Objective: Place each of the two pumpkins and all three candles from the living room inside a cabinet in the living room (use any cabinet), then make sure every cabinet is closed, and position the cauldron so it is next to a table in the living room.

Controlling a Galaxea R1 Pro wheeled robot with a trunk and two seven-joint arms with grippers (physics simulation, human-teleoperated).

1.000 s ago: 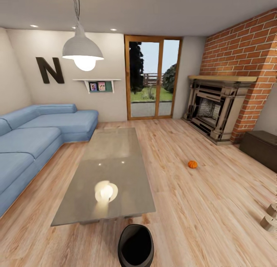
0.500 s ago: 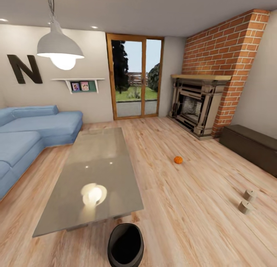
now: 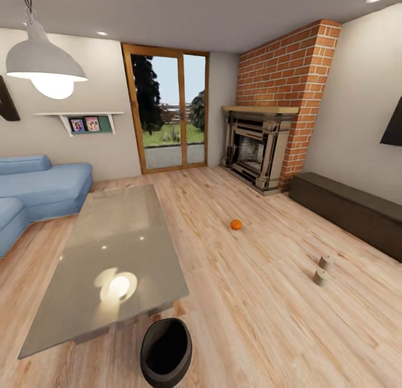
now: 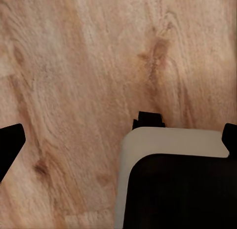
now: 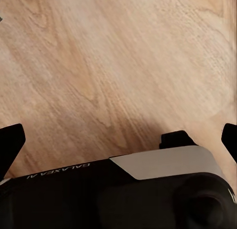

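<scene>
One orange pumpkin (image 3: 236,224) lies on the wooden floor mid-room. Two stubby grey-beige candles (image 3: 326,260) (image 3: 320,277) stand close together on the floor to the right, in front of the long dark-brown cabinet (image 3: 352,209), whose fronts look shut. The black cauldron (image 3: 166,351) sits on the floor at the near end of the low grey-beige table (image 3: 111,248). In the wrist views, my left gripper (image 4: 118,140) and right gripper (image 5: 118,142) hang open over bare floor, beside my own base, with nothing between the fingers.
A blue sofa (image 3: 39,187) lines the left side. The fireplace (image 3: 254,148) with its brick chimney stands at the back right, next to the glass door (image 3: 167,114). A pendant lamp (image 3: 44,64) hangs over the table. Open floor lies between table and cabinet.
The head view has swung to the right, so everything has shifted left in the picture. More of the cabinet and both candles have come fully into view. No object has moved.
</scene>
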